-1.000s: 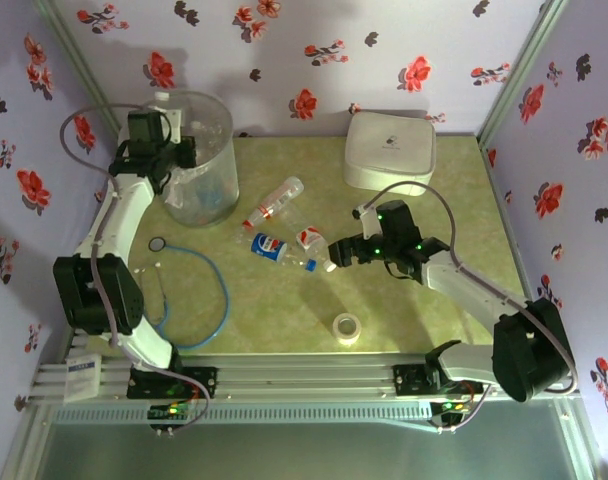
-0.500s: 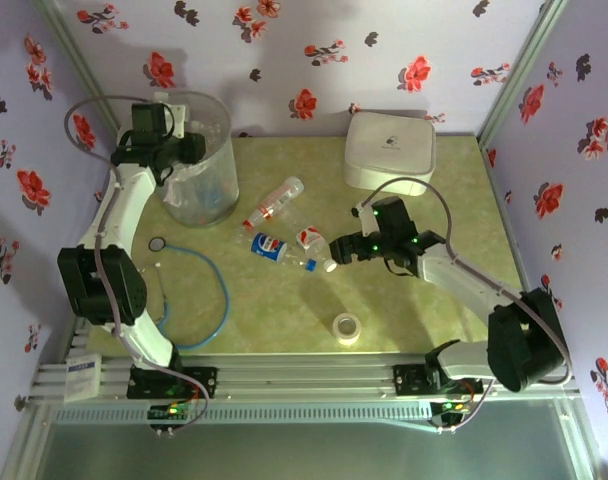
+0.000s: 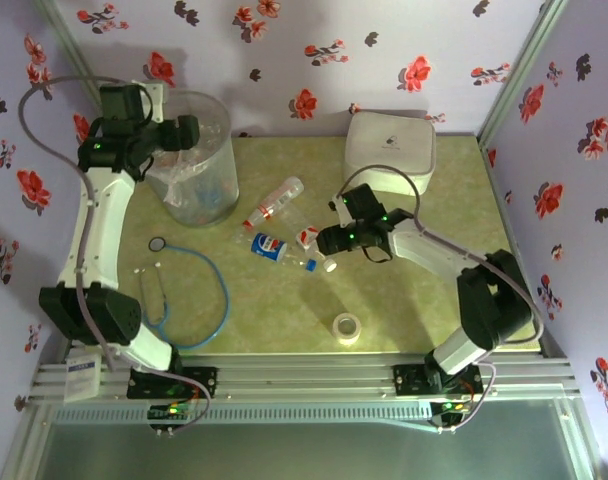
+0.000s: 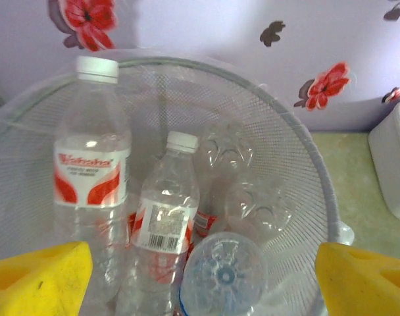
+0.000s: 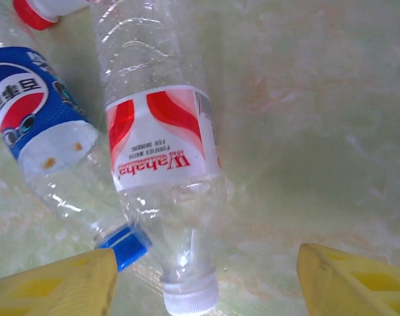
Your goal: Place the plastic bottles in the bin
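— So, what's different from above?
— The left pincer point(image 3: 184, 133) has lifted over the bin point(image 3: 216, 190) and sprung wide open, holding nothing (it was shut a second ago). The right pincer point(image 3: 324, 240) has slid left across the table point(image 3: 414, 300) onto the three bottles point(image 3: 274, 205) lying there.
— And the left wrist view?
— Its yellow fingers point(image 4: 39, 280) are far apart. An upturned bottle point(image 4: 223, 276) sits below them inside the bin point(image 4: 308, 151), beside two white-capped bottles point(image 4: 91, 164). I'd judge it has just dropped, so it's delivered.
— Right wrist?
— The fingers point(image 5: 358, 283) stand either side of the neck of a red-label bottle point(image 5: 164, 145). They are narrowing, but there is a gap on both sides, so nothing is gripped yet. A blue-label bottle point(image 5: 35, 118) lies against it.
— Meaning?
— One more is in and three remain on the table, with the red-label bottle likely next.
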You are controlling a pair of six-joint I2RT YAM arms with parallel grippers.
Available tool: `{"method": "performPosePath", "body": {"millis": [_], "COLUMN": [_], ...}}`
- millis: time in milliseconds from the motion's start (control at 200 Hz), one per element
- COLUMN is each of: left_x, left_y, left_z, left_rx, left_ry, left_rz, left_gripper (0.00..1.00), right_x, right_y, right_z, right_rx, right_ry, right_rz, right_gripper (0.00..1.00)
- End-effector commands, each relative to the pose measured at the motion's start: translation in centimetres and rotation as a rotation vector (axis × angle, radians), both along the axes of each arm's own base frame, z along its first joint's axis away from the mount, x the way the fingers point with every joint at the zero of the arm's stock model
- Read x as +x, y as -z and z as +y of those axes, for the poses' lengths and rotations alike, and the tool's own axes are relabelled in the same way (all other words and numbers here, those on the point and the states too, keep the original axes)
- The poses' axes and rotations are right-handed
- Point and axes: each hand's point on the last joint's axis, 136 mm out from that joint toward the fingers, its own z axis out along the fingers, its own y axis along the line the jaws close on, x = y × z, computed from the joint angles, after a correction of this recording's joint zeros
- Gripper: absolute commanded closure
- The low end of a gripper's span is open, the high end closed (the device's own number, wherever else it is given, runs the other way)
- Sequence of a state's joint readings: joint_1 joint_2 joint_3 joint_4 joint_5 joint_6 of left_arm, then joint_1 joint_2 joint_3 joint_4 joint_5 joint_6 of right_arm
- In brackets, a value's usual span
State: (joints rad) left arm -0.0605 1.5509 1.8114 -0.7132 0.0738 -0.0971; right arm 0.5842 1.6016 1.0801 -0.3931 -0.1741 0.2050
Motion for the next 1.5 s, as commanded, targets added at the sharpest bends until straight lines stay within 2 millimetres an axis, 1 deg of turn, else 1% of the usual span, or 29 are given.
{"method": "performPosePath", "body": {"millis": [0,135,185,255,410,555,610,675,745,800,850,905,945,1000,1080,1095,1155,1260,1385,1420,1440,1495], "left_x": [-2.6,-4.8,-5.9,-7.4,-10.7,-12.7,-13.2,-13.5,-13.8,-13.7,-13.6,-13.4,-13.2,-12.9,-12.6,-12.5,-12.3,-11.6,-10.7,-10.5,-10.4,-9.9], "left_y": [-0.2,-0.4,-0.4,-0.2,2.5,6.1,7.7,9.5,10.7,11.2,11.3,11.2,10.7,10.3,10.1,10.1,9.9,8.6,7.2,7.1,7.1,8.1], "left_z": [2.1,1.5,0.8,-0.6,-4.8,-8.0,-9.0,-9.7,-10.3,-11.0,-11.9,-13.0,-14.0,-15.1,-16.2,-16.4,-17.1,-18.4,-20.4,-21.0,-21.2,-22.0], "left_rx": [-0.057,-0.132,-0.177,-0.234,-0.254,-0.308,-0.336,-0.35,-0.374,-0.407,-0.443,-0.488,-0.534,-0.587,-0.622,-0.625,-0.639,-0.729,-0.888,-0.904,-0.905,-0.887], "left_ry": [-0.099,-0.092,-0.073,-0.041,0.035,0.08,0.09,0.092,0.09,0.091,0.107,0.13,0.159,0.186,0.208,0.209,0.223,0.25,0.305,0.327,0.335,0.333], "left_rz": [0.042,0.03,0.026,0.019,0.077,0.142,0.17,0.207,0.224,0.224,0.215,0.211,0.203,0.191,0.19,0.19,0.184,0.139,0.109,0.107,0.109,0.142], "left_gripper": [0.11,0.11,0.11,0.12,0.13,0.13,0.13,0.13,0.13,0.14,0.14,0.14,0.14,0.13,0.11,0.11,0.1,0.1,0.1,0.08,0.06,0.02], "right_x": [0.9,1.4,1.6,1.9,2.3,2.6,2.6,2.7,2.7,2.7,2.6,2.5,2.4,2.0,1.5,1.4,0.9,0.2,-0.9,-1.2,-1.4,-1.9], "right_y": [0.7,1.7,2.1,2.8,4.0,5.5,5.9,6.1,6.2,6.1,6.0,5.7,5.4,4.8,3.8,3.6,2.7,0.9,-1.5,-2.2,-2.6,-3.5], "right_z": [0.5,1.9,2.2,2.4,3.3,3.6,3.7,3.5,3.2,3.0,2.8,2.3,2.0,1.4,0.0,-0.3,-1.5,-3.2,-3.9,-3.7,-3.6,-3.4], "right_rx": [-0.033,-0.052,-0.059,-0.074,-0.08,-0.101,-0.107,-0.115,-0.124,-0.13,-0.135,-0.145,-0.153,-0.161,-0.171,-0.17,-0.161,-0.115,-0.029,0.003,0.025,0.078], "right_ry": [0.055,0.043,0.042,0.045,0.034,0.028,0.028,0.033,0.038,0.042,0.045,0.049,0.047,0.049,0.063,0.067,0.088,0.121,0.117,0.109,0.106,0.104], "right_rz": [0.044,0.073,0.077,0.094,0.131,0.161,0.165,0.165,0.159,0.154,0.148,0.142,0.132,0.116,0.097,0.095,0.078,0.049,-0.01,-0.032,-0.046,-0.067], "right_gripper": [0.26,0.18,0.16,0.17,0.18,0.15,0.15,0.18,0.22,0.25,0.27,0.32,0.36,0.38,0.4,0.43,0.47,0.53,0.55,0.56,0.57,0.59]}}
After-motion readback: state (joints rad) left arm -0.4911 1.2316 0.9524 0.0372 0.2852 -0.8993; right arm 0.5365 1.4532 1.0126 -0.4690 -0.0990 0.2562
